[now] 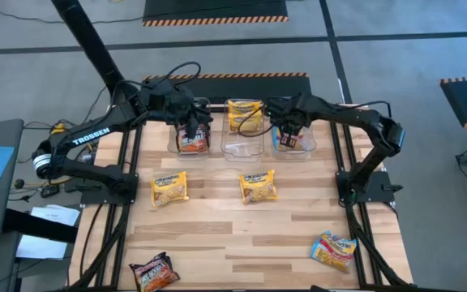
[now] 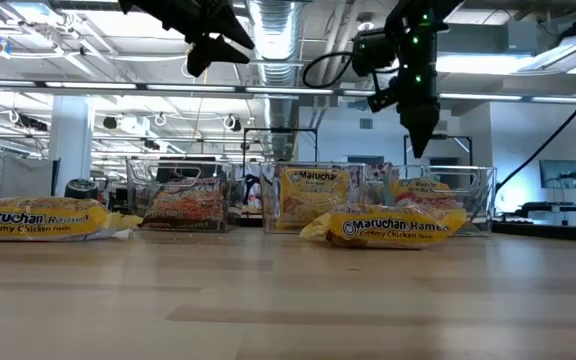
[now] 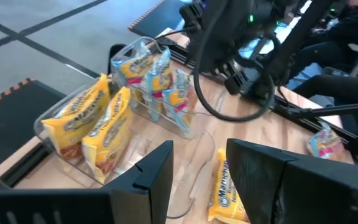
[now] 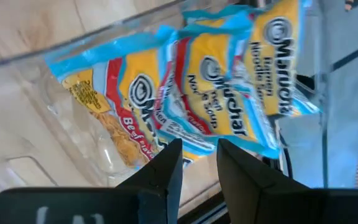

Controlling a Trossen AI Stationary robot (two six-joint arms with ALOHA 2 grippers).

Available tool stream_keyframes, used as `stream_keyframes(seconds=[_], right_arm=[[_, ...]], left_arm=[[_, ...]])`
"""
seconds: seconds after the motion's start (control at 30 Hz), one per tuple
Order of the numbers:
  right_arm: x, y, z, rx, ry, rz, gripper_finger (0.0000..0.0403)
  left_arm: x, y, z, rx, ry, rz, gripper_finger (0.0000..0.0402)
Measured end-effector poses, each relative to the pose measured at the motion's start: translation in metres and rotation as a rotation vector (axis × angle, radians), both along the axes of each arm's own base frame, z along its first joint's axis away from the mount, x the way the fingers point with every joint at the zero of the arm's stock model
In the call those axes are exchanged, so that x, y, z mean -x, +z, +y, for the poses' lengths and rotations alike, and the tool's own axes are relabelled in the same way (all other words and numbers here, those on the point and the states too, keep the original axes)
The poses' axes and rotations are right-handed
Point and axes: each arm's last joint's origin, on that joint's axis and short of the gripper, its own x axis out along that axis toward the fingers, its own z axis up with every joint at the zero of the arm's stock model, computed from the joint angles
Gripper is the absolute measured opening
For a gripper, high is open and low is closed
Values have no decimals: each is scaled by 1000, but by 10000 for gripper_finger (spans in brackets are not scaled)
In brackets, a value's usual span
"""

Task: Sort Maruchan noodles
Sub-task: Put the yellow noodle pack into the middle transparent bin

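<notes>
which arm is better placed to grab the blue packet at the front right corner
Right. The blue packet lies on the right arm's side of the table. The right gripper is empty over the right tub, and the left gripper hangs over the far left tub.

Three clear tubs; loose on table: two yellow packets, one dark, one blue
</notes>
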Motion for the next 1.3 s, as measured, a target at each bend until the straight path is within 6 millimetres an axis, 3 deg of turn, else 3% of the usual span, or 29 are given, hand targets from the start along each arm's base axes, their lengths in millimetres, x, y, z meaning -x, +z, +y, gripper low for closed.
stream_keyframes(seconds=[0.23,0.53,0.77,0.97,1.3], right_arm=[[-2,28,11,-13,-109,-43,124],[-11,43,40,-33,-95,-54,124],[-11,46,68,-47,-107,-11,124],[-10,47,89,-55,-126,24,124],[-11,51,120,-221,-65,-18,123]], left_arm=[[1,2,-4,48,-110,15,137],[18,43,-18,-89,-65,215,137],[31,64,-39,-49,-125,316,137],[40,60,-58,47,-189,458,137],[45,42,-87,193,-243,659,137]])
